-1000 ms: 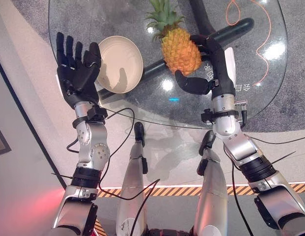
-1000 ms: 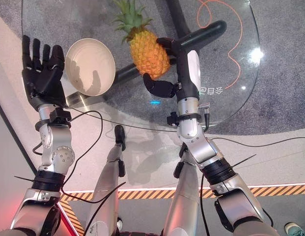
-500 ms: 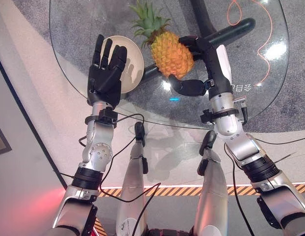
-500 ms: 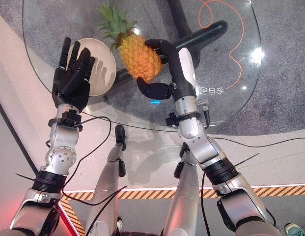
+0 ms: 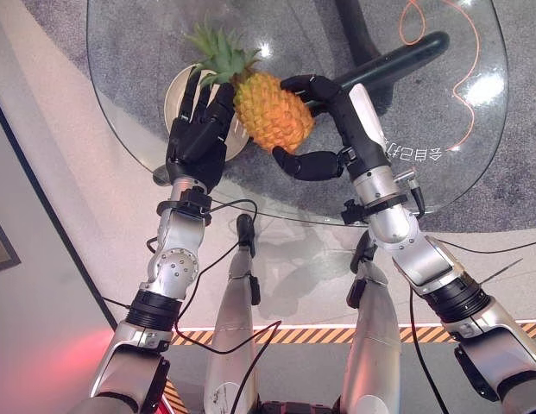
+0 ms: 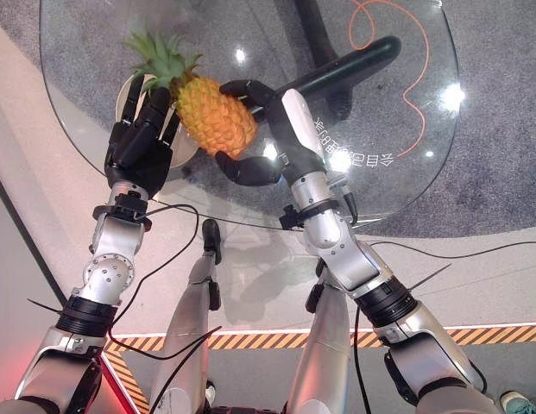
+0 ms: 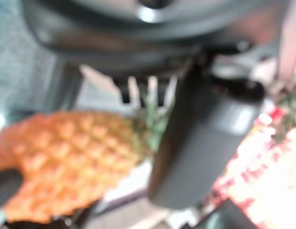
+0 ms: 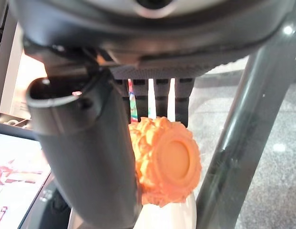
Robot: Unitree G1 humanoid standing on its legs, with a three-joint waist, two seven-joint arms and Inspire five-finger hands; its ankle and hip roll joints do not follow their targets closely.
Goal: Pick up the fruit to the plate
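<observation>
A pineapple (image 5: 272, 110) with a green crown (image 5: 217, 52) hangs tilted above the glass table, crown end over the cream plate (image 5: 175, 89). My right hand (image 5: 341, 129) is shut on it, fingers curled over its far side and thumb under its base. In the right wrist view the pineapple's base (image 8: 164, 164) shows beside the thumb (image 8: 86, 157). My left hand (image 5: 198, 138) is over the plate with straight fingers laid against the fruit's left side. The left wrist view shows the pineapple (image 7: 66, 157) close to that hand. Most of the plate is hidden.
The round glass table (image 5: 129, 43) ends close to my arms at its near rim. Dark base bars (image 5: 397, 56) cross beneath the glass. An orange cord (image 5: 464, 78) loops on the grey carpet at the right.
My right hand has carried the pineapple left to the plate, tilting it. My left hand has swung in from the left, over the plate and against the fruit.
</observation>
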